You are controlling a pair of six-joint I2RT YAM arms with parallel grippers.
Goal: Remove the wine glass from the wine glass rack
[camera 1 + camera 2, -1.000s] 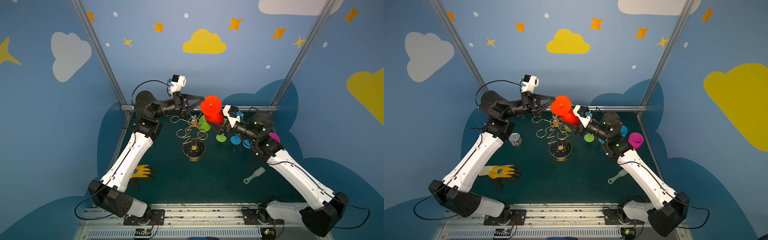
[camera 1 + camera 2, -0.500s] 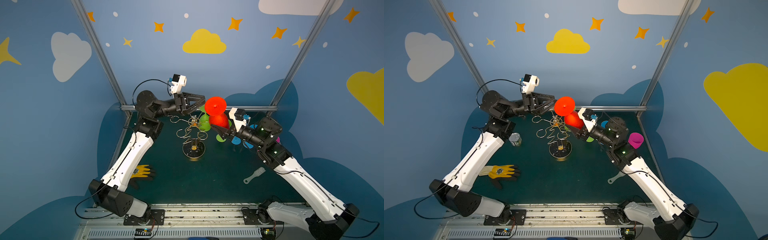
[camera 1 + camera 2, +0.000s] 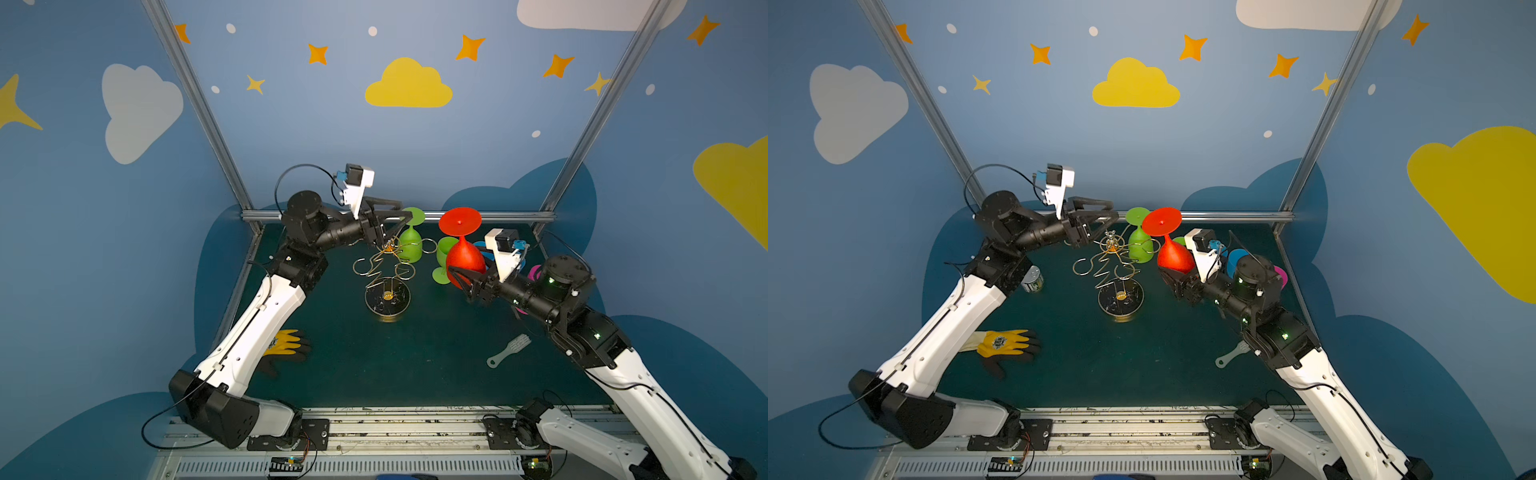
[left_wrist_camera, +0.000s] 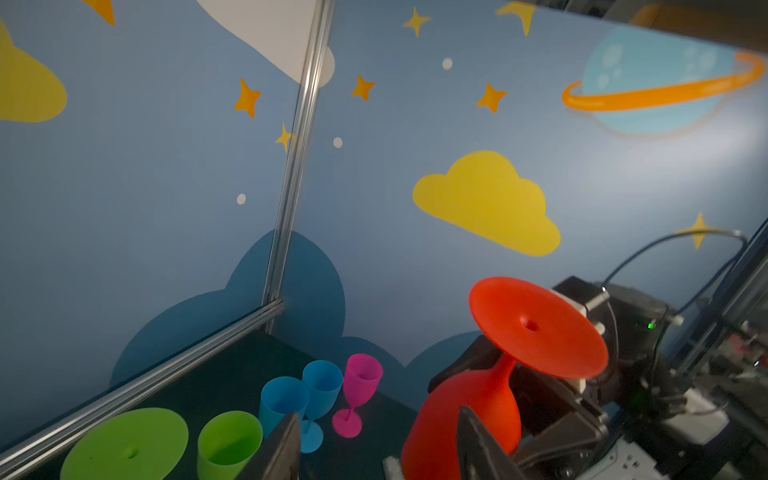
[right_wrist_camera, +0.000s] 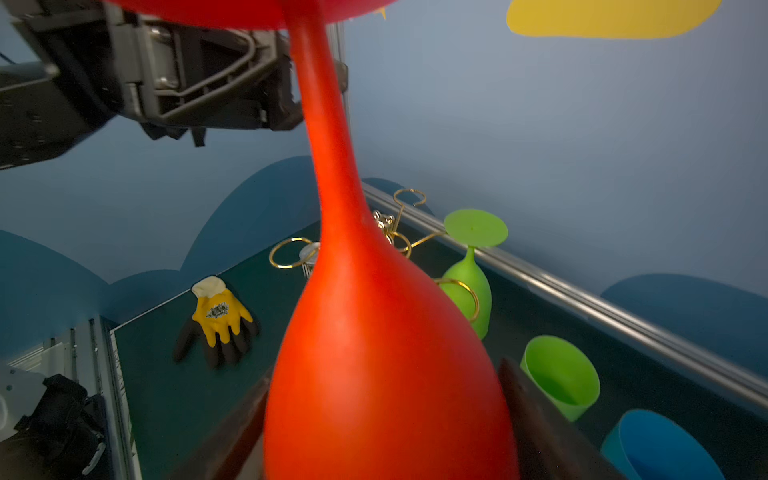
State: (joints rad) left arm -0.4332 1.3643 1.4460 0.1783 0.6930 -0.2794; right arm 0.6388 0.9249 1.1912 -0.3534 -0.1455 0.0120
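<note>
Right fingers (image 5: 540, 424) grip the bowl of the red glass (image 3: 464, 259), one on each side, and hold it upside down above the tabletop (image 3: 415, 365) with its round foot on top and the stem leaning a little. This glass is off the rack (image 3: 378, 305): both top views show it to the right of the gold loops and apart from them. The left fingers (image 4: 282, 449) are spread apart with nothing between them. They sit high up, just left of the rack's top and near the foot of a green glass (image 3: 410, 245); whether they touch that foot cannot be told. That green glass hangs upside down in a loop on the far right side of the rack. A second green glass (image 3: 444, 253) stands upright on the tabletop between the rack and the red glass. In the left wrist view two blue glasses (image 4: 284, 399) and a pink glass (image 4: 363, 378) stand upright farther right, near the far wall. A yellow and black glove (image 3: 1003, 343) lies at near left by the left arm, and a small can (image 3: 1032, 279) stands farther back on that side. A pale brush (image 3: 509, 353) lies at near right, below the right fingers and their arm.
</note>
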